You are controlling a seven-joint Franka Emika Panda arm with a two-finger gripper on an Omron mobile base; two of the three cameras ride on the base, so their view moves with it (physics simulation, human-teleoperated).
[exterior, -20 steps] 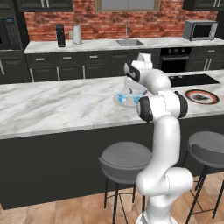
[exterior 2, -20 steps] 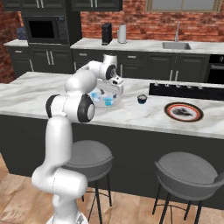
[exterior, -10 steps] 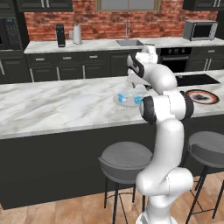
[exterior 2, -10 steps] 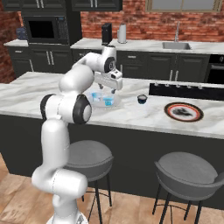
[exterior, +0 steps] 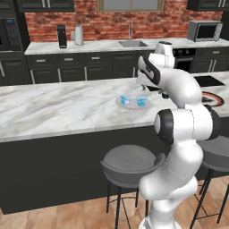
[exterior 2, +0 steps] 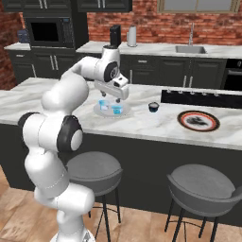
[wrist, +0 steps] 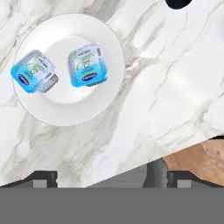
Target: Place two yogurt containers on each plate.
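Above the pale plate [wrist: 65, 111], tool [exterior 2: 116, 98] hangs open.

Two light blue yogurt cups [wrist: 86, 64] on pale plate [wrist: 109, 92], dark cup [exterior 2: 153, 107], red-rimmed plate [exterior 2: 198, 121] apart

From my left base view the arm covers the left part of the red-rimmed plate [exterior: 218, 99] — its right side shows (one dark cup [wrist: 177, 3] is cropped too).

Bright, even rendered light; soft shadows, slight blur.
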